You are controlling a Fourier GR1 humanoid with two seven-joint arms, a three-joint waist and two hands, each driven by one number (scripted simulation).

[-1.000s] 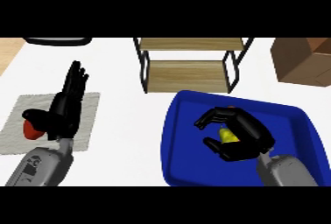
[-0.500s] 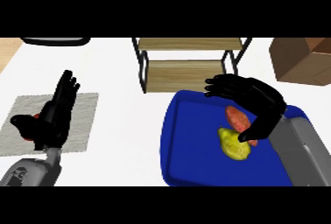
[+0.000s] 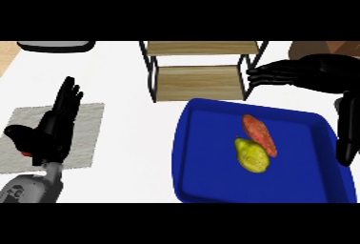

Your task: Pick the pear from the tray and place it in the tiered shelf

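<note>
A yellow-green pear (image 3: 252, 156) lies in the middle of the blue tray (image 3: 204, 181), touching an orange-red sweet potato (image 3: 259, 134) beside it. The wooden tiered shelf (image 3: 199, 81) with a black frame stands behind the tray. My right hand (image 3: 316, 75) hovers at the right, above the tray's far corner and next to the shelf, with fingers stretched toward the shelf and holding nothing. My left hand (image 3: 53, 128) rests open over a grey mat, fingers up.
A grey mat (image 3: 88, 128) lies at the left with a small red thing (image 3: 26, 153) partly hidden under my left hand. A dark bowl rim (image 3: 56, 45) shows at the back left, and a brown box (image 3: 316, 46) at the back right.
My right hand has risen off the tray and moved back and right toward the shelf, uncovering the pear and sweet potato. The pear stays in the tray. The left hand barely moved.
</note>
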